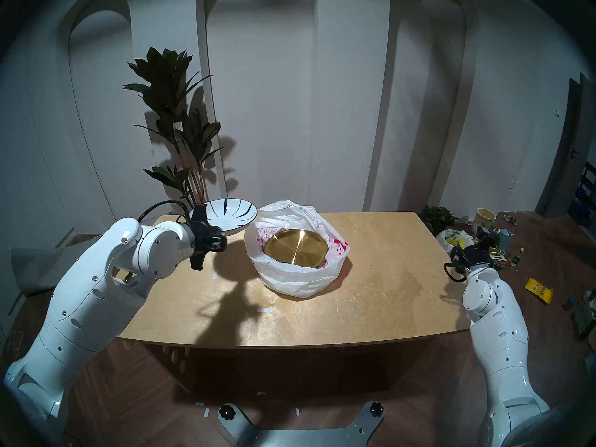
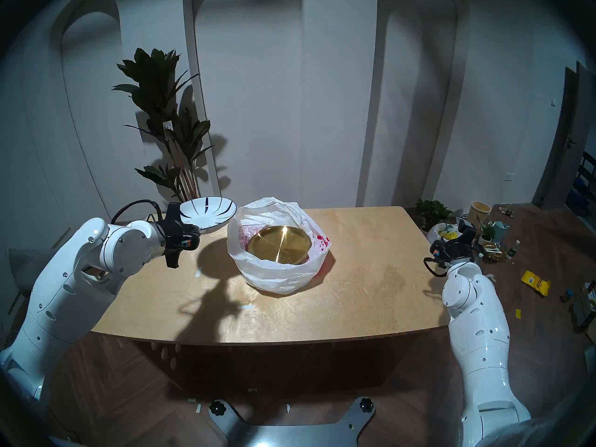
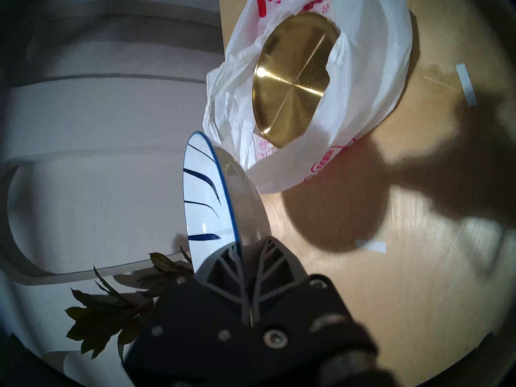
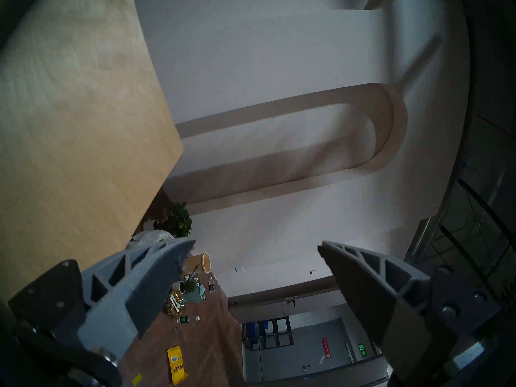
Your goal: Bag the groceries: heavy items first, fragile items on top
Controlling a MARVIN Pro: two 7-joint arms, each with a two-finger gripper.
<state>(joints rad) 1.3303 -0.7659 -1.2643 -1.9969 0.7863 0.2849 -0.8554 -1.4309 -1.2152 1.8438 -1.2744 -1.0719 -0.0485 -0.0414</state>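
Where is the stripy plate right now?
In the head view the striped plate is up in the air on the left, pinched at its rim by the left pincer, just beside the bag holding the gold plate.

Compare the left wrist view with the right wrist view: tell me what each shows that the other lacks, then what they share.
Only the left wrist view shows the left gripper shut on the rim of the striped white plate, held in the air, and beyond it the gold plate lying inside the open white bag.

Only the right wrist view shows the right gripper, jaws wide apart and empty, past the table's edge, plus floor clutter: a yellow packet and a paper cup.

Both show the wooden table and the white arched wall.
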